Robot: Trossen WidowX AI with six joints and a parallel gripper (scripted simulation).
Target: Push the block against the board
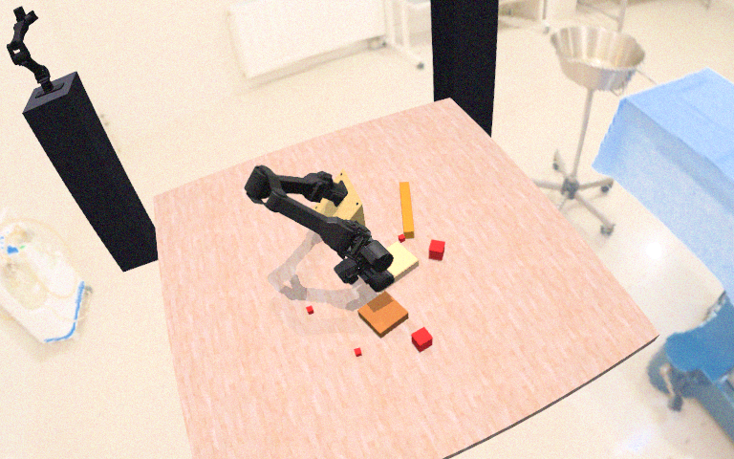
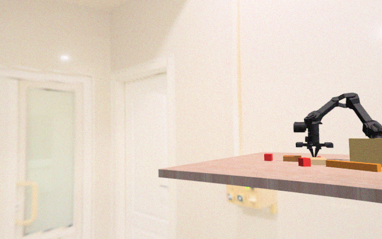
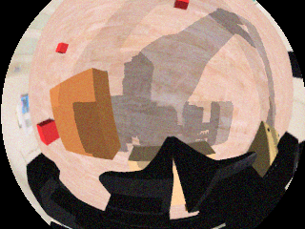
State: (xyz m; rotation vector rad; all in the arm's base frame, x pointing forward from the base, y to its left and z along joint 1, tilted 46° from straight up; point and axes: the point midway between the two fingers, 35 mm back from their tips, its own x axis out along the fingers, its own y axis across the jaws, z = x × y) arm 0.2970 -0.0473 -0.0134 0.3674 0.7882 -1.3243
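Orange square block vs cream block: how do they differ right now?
Color: the orange square block is orange-brown, the cream block pale yellow.
Place: in the top view, the cream block lies nearer the long orange bar than the orange square block does.
Shared: both low, flat-topped.
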